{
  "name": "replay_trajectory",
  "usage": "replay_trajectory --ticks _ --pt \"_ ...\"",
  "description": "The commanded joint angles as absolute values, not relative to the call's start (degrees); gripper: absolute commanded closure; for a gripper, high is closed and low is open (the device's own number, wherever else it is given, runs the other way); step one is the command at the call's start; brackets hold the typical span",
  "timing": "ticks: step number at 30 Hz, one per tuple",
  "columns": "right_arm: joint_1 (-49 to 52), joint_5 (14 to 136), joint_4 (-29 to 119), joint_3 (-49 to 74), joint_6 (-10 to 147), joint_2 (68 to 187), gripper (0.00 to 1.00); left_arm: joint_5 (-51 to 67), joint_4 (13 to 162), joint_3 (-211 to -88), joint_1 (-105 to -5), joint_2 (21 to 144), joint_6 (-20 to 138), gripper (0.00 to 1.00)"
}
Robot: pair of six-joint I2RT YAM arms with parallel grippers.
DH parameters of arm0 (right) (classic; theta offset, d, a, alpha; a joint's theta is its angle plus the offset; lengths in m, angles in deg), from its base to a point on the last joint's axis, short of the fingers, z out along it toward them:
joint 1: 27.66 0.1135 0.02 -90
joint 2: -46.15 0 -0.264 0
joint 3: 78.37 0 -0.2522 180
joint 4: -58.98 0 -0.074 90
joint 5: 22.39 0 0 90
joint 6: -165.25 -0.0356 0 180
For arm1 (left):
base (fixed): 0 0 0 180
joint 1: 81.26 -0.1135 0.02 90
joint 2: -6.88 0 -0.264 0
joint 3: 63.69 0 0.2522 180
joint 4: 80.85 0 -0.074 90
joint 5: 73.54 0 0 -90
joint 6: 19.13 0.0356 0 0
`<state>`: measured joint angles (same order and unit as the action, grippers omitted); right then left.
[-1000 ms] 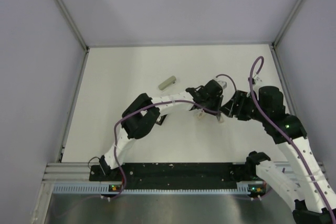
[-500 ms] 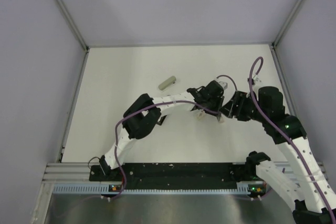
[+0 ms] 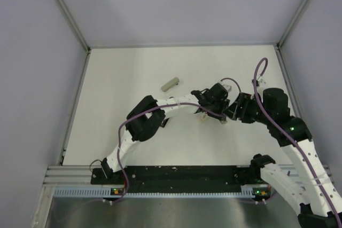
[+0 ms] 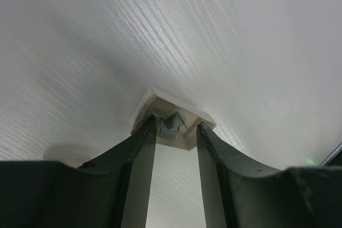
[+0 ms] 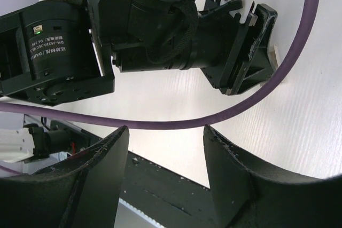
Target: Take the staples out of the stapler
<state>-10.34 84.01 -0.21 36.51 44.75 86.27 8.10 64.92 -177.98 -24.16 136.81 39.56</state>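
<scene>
1. Over the last second the left gripper (image 4: 176,127) has let go. Its dark fingers (image 4: 139,153) have spread and now stand parted on either side of the tiny grey metal strip of staples (image 4: 170,125), which does not fill the gap between them.
2. I judge that the strip is out of the stapler and is being set down, so the unloading looks close to done. Whether the strip lies flat on the white table (image 3: 123,78) or clings to a fingertip, I cannot tell.
3. Seen from above, the pale green rounded stick (image 3: 170,84) has not moved. The left gripper, and the strip with it, works to the right of the stick and nearer the arm bases, well apart from it.
4. The right gripper (image 5: 165,130) hangs released with nothing between its jaws. It sits farther right of the stick than the left one, facing the left wrist.
5. The slim black stapler cannot be made out in any view. It may be hidden under the 2 wrists.
6. Counted: 1 left arm (image 3: 165,106), 1 right arm (image 3: 288,126), 2 grippers, 2 purple cables (image 3: 260,73), 1 green stick, 1 staple strip and 0 staplers visible.
</scene>
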Motion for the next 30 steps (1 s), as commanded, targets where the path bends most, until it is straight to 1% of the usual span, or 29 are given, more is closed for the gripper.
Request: replay_trajectory --ticks 1,3,7,25,30 --pt "-11.0 84.6 1.7 36.9 45.3 85.6 0.41 8.2 66.0 -180.0 -24.0 135.7 40.4 0.55" --pt "-10.9 84.6 1.8 37.1 45.3 85.6 0.41 8.2 65.9 -179.9 -24.0 135.5 40.4 0.51" --pt "-11.0 84.7 1.9 37.3 45.3 85.4 0.41 7.8 66.2 -180.0 -24.0 134.9 40.3 0.5" --pt "-11.0 86.7 2.1 35.3 43.8 85.3 0.41 7.3 66.8 -179.5 -23.8 129.7 40.2 0.49" --pt "-11.0 86.6 1.5 34.2 43.6 85.2 0.41 9.9 66.5 -177.6 -23.9 127.1 41.0 0.48"
